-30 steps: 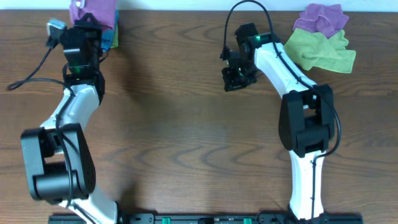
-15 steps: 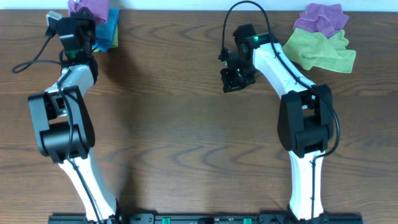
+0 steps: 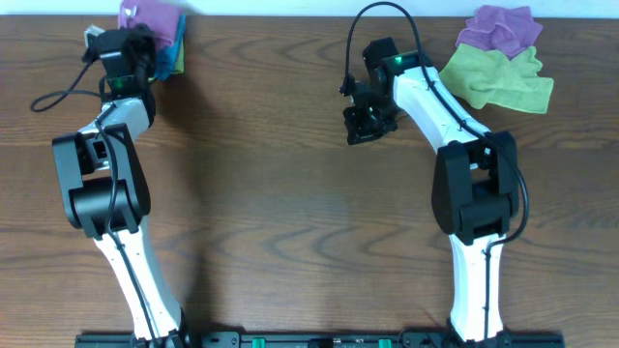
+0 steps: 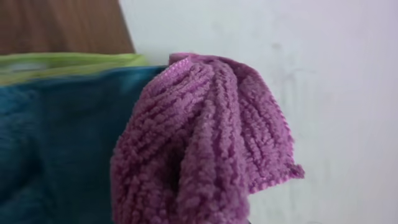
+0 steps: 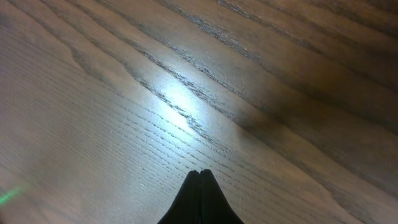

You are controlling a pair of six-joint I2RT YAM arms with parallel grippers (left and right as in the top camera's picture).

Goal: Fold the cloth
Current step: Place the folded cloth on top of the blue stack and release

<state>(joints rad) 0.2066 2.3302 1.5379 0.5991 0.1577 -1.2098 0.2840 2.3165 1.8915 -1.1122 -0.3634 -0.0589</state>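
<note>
While right jaws press together, left jaws pinch the cloth point(image 4: 205, 137).

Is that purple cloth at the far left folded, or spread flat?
Neither: it is bunched. The purple cloth stands in crumpled ridges against a blue cloth, with no flat layers or neat edges.
</note>
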